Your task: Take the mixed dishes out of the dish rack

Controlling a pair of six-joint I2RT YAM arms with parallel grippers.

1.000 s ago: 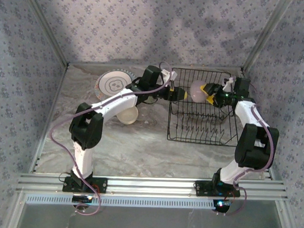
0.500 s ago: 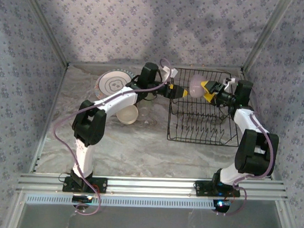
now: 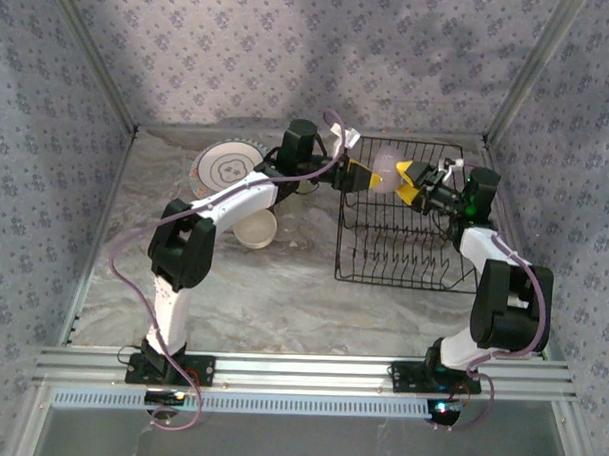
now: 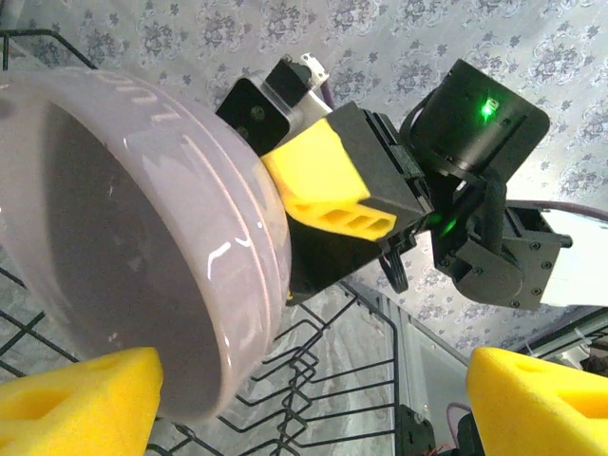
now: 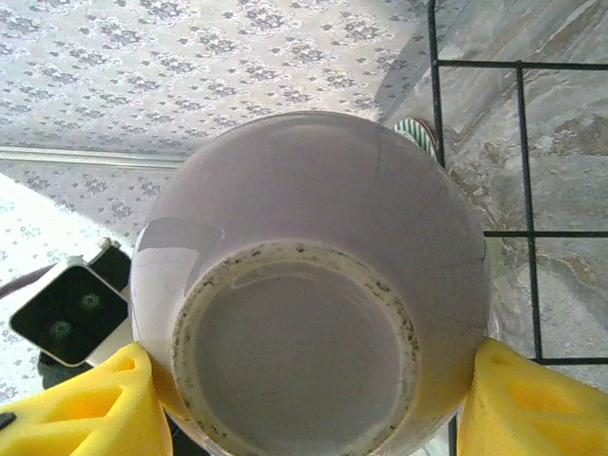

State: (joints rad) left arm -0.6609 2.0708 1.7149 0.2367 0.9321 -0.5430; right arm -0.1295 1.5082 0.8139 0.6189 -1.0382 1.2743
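My right gripper (image 3: 411, 182) is shut on the pale lilac bowl (image 3: 386, 174) and holds it in the air over the back left corner of the black wire dish rack (image 3: 404, 243). The right wrist view shows the bowl's underside (image 5: 304, 285) clamped between the yellow pads (image 5: 85, 410) of the right gripper (image 5: 304, 408). My left gripper (image 3: 358, 176) faces the bowl from the left, open. In the left wrist view the bowl's rim (image 4: 142, 237) hangs just over one left pad (image 4: 81, 399), the other pad far to the right. The left gripper (image 4: 313, 404) holds nothing.
A white ribbed-rim plate with grey rings (image 3: 225, 168) lies at the back left of the table. A cream cup (image 3: 254, 228) stands in front of it beside the left arm. The rack's upright tines (image 4: 313, 380) lie below both grippers.
The right gripper has lifted the bowl up and leftward over the rack's back left corner. The left gripper has moved right and up to meet the bowl's open side.
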